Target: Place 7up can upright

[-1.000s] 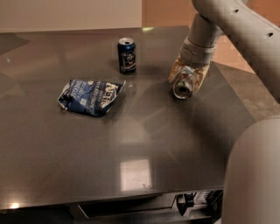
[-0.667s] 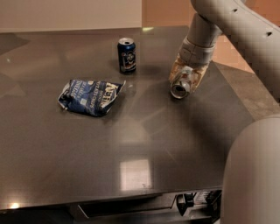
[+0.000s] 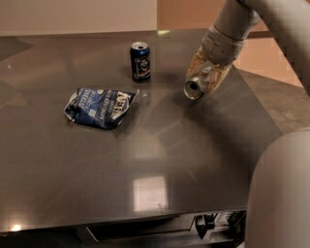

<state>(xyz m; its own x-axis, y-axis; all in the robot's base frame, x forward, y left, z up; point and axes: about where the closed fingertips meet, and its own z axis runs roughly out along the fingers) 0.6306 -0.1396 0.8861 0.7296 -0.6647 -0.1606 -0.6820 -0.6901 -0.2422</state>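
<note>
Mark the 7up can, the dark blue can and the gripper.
7up can (image 3: 193, 88): camera view, its silver top.
dark blue can (image 3: 140, 64): camera view, middle of its side wall.
gripper (image 3: 205, 77): camera view, between its fingertips, gripping the 7up can, right of the dark blue can.

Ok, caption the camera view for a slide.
Gripper holds the 7up can tilted over the table; left of it, a dark blue can stands upright and a blue bag lies crumpled.

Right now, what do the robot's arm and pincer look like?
The arm is smooth, rounded, pale grey-white tubing with a segmented grey wrist. The pincer, over the table at far right, has tan, yellowish fingers. No cables or markings show.
</note>
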